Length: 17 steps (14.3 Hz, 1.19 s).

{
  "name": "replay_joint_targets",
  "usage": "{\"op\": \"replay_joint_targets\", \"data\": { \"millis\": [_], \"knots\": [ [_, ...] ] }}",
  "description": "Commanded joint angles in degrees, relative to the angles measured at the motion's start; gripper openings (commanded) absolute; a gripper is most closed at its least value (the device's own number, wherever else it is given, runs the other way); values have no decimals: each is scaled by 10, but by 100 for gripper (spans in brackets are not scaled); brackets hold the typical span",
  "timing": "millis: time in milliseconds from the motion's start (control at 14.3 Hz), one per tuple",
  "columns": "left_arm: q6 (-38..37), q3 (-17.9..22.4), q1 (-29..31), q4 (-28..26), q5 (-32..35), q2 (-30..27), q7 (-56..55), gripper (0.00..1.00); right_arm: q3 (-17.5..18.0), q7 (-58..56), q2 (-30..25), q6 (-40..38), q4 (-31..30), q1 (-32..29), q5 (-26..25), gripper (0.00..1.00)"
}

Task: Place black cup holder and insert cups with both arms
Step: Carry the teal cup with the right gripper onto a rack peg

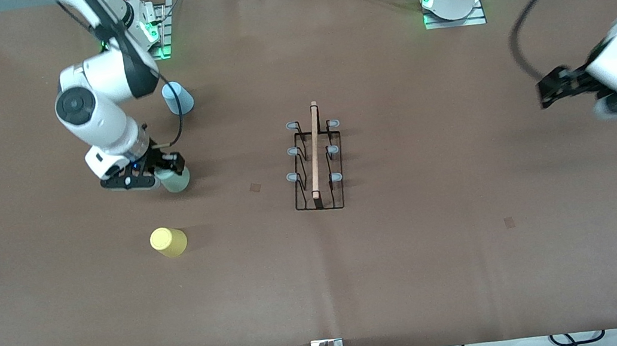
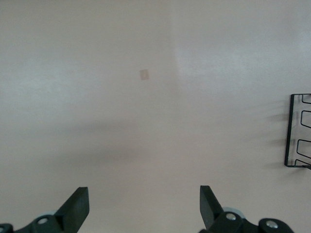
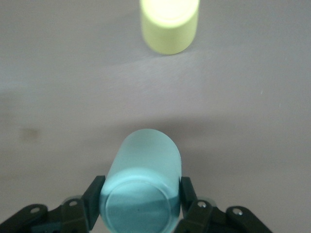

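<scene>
a: our right gripper [image 1: 170, 169] is squeezed shut on the green cup [image 1: 175, 179], toward the right arm's end of the table. the cup is upside down and we hold it by its sides, one finger on each.

b: it looks light and thin. we think a hard squeeze could bend it, and the smooth plastic may slip. holding it low on the sides seems good.

a: where does it go?

b: on the black cup holder [image 1: 316, 163] in the middle of the table. its pegs are all bare.

a: what else is near?

b: the yellow cup [image 1: 168, 241] sits nearer the front camera than our cup, and the blue cup [image 1: 178, 98] sits farther. both stand apart from us. nothing lies between us and the holder.

a: and our left gripper [image 1: 550, 86]?

b: it moves over the table at the left arm's end, fingers wide apart, holding nothing.
</scene>
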Motion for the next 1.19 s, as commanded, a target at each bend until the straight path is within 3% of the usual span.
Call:
{"op": "replay_joint_targets", "data": {
  "millis": [0,140,279,419,629,1118],
  "knots": [
    [77,39,-15,-101,-14,-79,18,100,66,134,-51,-85,29,6,-1,19],
    [89,40,-15,-119,-13,-93,8,100,119,240,-46,-131,87,9,4,18],
    [46,37,-10,-101,-13,-89,11,100,142,322,-35,-127,112,28,6,19],
    [-7,33,-10,-63,-12,-75,12,100,148,393,-7,-123,138,64,5,19],
    [-9,31,-10,-59,-14,-74,13,100,148,465,42,-113,185,107,4,19],
    [-7,31,-11,-55,-19,-67,14,100,148,476,93,-43,204,122,-5,22]
  ]
}}
